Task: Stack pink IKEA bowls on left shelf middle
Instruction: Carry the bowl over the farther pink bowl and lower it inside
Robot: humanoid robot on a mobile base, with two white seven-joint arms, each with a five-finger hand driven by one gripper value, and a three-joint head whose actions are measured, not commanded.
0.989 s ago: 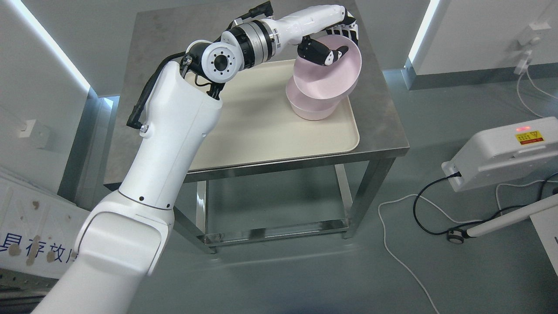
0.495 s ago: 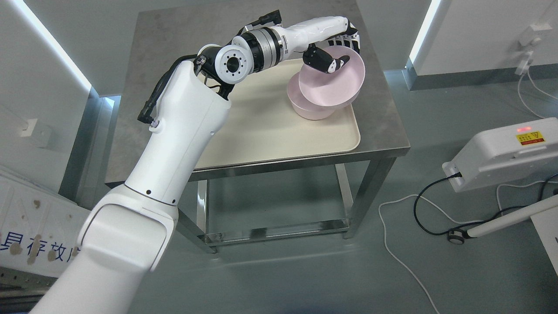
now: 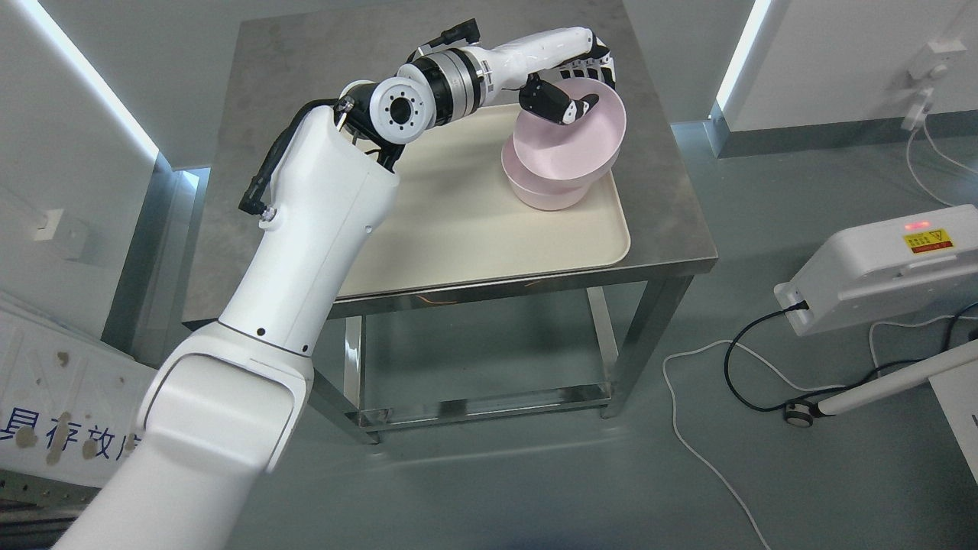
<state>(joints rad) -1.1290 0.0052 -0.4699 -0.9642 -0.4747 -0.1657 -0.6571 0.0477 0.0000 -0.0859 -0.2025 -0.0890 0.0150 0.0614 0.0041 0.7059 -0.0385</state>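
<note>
The left robot hand is clamped on the far rim of the upper pink plastic bowl: the thumb lies inside the bowl and the remaining fingers wrap the outside of the rim. The upper pink plastic bowl is tilted, its opening turned toward the camera, and it sits partly inside the lower pink plastic bowl (whether it is fully seated cannot be determined). The lower pink plastic bowl stands upright in the far right corner of the cream rectangular plastic tray. The tray rests on the grey stainless-steel desk. The white left arm enters from the lower left and extends across the tray. A white box with a yellow warning label sits on the floor, well apart to the right.
</note>
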